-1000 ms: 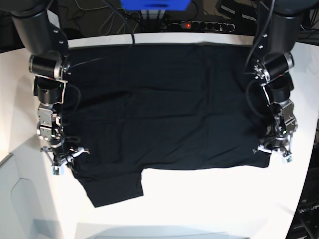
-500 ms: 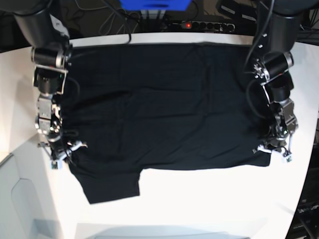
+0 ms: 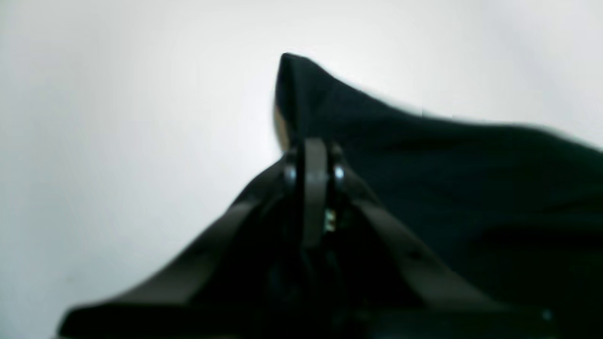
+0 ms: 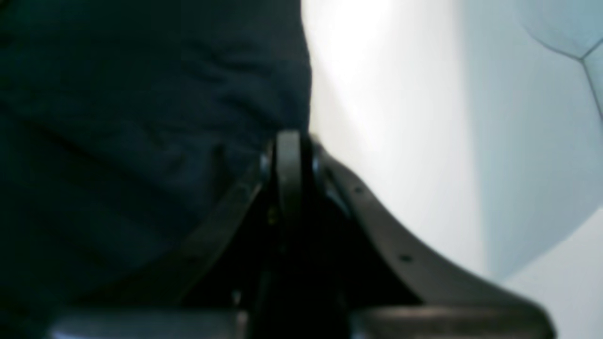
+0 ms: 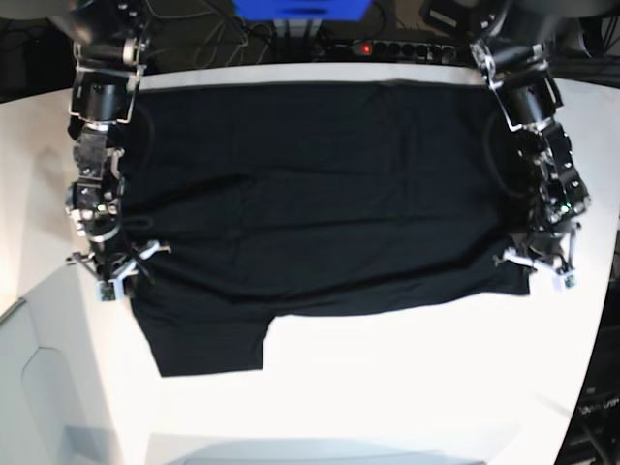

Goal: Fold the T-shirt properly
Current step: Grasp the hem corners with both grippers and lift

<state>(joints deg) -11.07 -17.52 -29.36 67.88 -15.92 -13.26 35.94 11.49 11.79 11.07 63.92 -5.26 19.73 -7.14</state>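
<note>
The left gripper (image 5: 539,271) and the right gripper (image 5: 108,281) are each closed on an edge of the black T-shirt (image 5: 320,194), which lies spread over the white worktop (image 5: 407,387) toward its far edge, with no readable writing.

The T-shirt (image 5: 320,194) is plain black all over, with no print showing on the face that is up. It lies on a white tabletop (image 5: 407,387). Behind it stand a bright blue box (image 5: 300,8) and a black power strip (image 5: 397,48) with a red light.
</note>
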